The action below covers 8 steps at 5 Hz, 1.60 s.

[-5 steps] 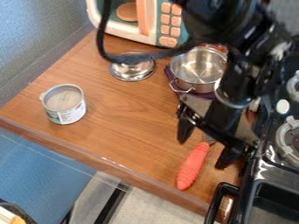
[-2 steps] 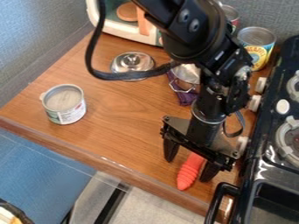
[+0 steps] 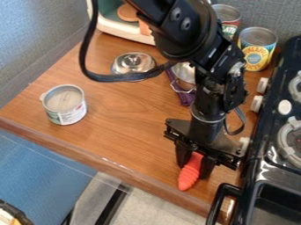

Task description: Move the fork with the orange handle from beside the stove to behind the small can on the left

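Black hand closed on ridged red handle

Hand (image 3: 193, 170): grasping the red handle (image 3: 189, 176), count 1, between its two fingers near the front edge of the surface (image 3: 120, 127). Handle rubbery-looking, ribbed, tapering to a blunt end. Surface: wood-grained, smooth. Cans: 3, cylindrical; one pale-labelled can (image 3: 64, 104) at left, two at back, a yellow-labelled can (image 3: 257, 55) and a red-labelled can (image 3: 229, 18). Shiny metal: 1 round domed lid (image 3: 133, 63), 1 pot (image 3: 185, 75), partly hidden. Purple cloth (image 3: 185, 97): 1, beneath pot.
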Tool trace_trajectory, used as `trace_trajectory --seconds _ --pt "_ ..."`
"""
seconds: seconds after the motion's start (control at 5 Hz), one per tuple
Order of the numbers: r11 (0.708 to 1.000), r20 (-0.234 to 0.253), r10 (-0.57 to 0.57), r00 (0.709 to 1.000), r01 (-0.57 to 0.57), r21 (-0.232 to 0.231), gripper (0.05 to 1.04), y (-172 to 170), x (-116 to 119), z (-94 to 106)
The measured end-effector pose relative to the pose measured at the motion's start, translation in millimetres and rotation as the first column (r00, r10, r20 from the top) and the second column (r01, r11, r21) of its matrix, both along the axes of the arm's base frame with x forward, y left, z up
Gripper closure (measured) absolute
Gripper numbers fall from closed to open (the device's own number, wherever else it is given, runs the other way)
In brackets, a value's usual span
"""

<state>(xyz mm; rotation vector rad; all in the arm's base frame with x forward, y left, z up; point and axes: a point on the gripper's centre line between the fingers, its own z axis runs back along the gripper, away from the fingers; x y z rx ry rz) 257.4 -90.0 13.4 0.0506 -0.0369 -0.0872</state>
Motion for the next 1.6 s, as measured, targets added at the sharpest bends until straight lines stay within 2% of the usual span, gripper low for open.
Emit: trace_trajectory --seconds 0.2,0.4,0.6,0.8,1.0,1.2,1.4,1.6 --pt "0.996 -0.011 -0.093 0.996 0.093 -0.014 0.672 -0.1 3.8 3.3" --pt "0.989 0.005 -0.145 0.989 0.145 -0.02 0.672 10.6 19.3 28.2" --pt "0.99 0.082 -0.139 0.987 0.14 -0.006 0.672 47.4 36.6 78.1" --pt "0.993 0.057 -0.12 0.991 0.121 -0.004 0.672 91.5 35.1 88.2" --pt "0.994 0.082 -0.104 0.991 0.103 0.02 0.672 141.1 27.9 107.2" --pt "0.995 0.082 -0.088 0.993 0.085 0.048 0.672 176.0 23.1 111.9" --pt "0.995 0.036 -0.056 0.998 0.053 0.08 0.672 214.8 18.5 103.9" --pt "0.995 -0.005 -0.003 1.0 0.004 0.101 0.672 242.3 12.8 86.3"
